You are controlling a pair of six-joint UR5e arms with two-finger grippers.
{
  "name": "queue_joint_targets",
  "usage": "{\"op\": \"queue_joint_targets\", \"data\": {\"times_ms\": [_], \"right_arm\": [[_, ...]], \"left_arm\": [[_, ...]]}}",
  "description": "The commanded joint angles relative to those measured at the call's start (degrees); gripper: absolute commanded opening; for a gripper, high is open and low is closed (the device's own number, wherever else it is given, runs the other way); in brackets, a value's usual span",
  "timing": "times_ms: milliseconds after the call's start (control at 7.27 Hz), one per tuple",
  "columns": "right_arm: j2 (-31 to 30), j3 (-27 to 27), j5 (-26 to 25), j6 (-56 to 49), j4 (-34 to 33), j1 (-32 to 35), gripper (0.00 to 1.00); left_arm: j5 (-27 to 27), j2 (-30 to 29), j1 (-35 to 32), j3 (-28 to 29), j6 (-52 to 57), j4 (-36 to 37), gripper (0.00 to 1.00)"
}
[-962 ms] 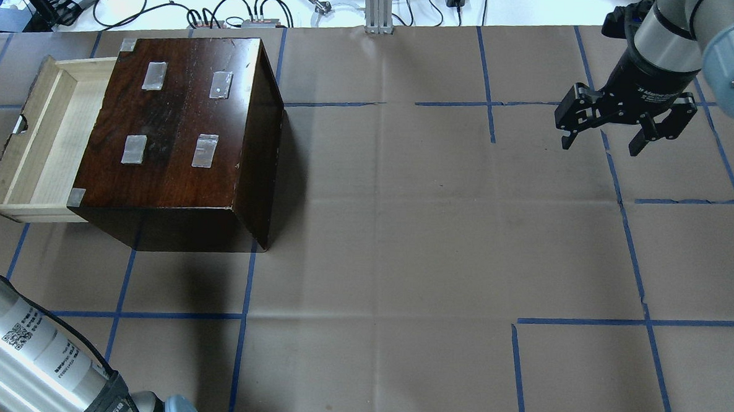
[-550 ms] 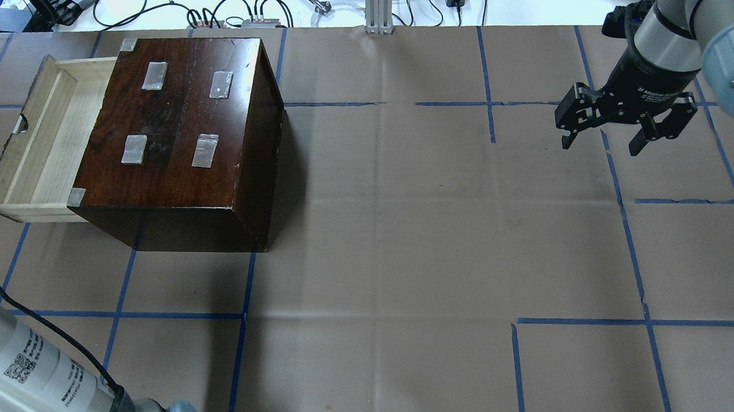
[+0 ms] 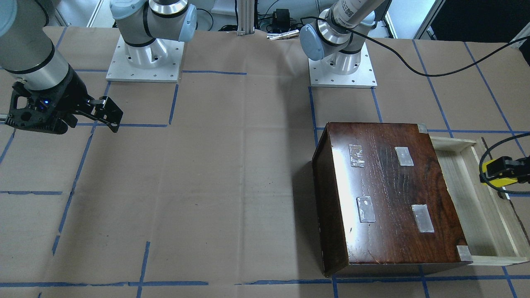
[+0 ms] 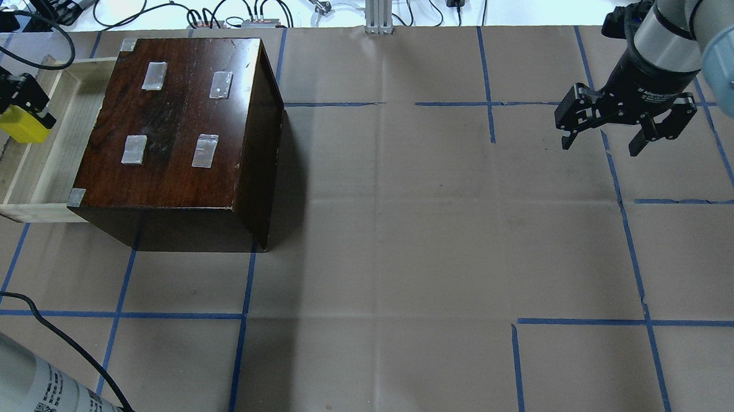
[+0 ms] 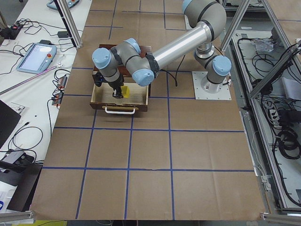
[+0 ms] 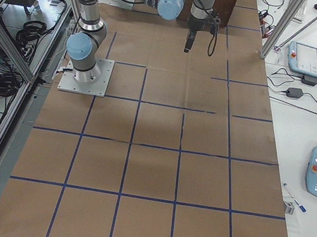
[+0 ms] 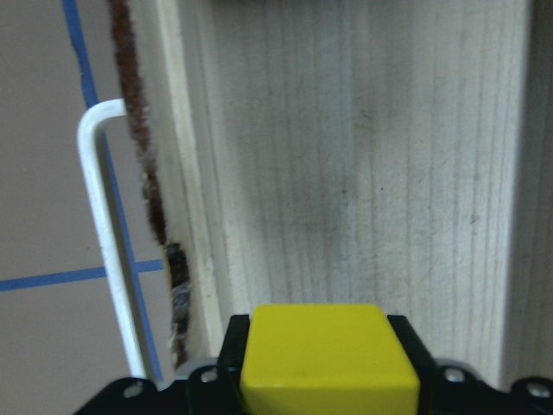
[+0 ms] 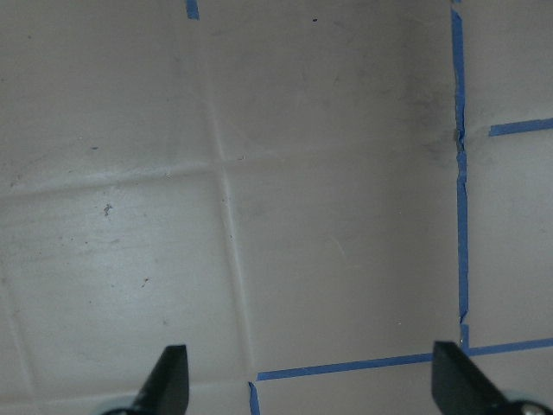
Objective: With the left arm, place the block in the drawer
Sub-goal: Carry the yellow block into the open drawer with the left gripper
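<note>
Currently: block (image 7: 321, 359) clamped in left tool (image 4: 21, 113), poised over drawer (image 7: 363, 173) floor directly beneath tool, with drawer's front edge just beside. Right tool (image 4: 600, 146) released, well apart, over bare bench (image 4: 403, 232). Risk: if let go off-centre, landing on that edge and tipping outside.

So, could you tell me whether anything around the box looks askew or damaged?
The wooden box sits roughly square to the blue tape grid, with grey tape patches on its lid. The drawer front looks chipped beside the handle. The left gripper holds the block over it.
</note>
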Motion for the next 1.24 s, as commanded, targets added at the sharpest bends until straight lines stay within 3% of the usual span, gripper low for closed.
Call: {"op": "queue_joint_targets", "data": {"times_ms": [0,1100], "right_arm": [[-0.02,0.0,0.0,0.02,0.0,0.0,1.0],[-0.02,0.0,0.0,-0.07,0.0,0.0,1.0]], "left_arm": [[-0.12,-0.9,-0.47,-2.82,-1.94,2.01,0.0],[-3.28,-1.69,-0.56,-2.48,-4.76,3.5,0.01]]}}
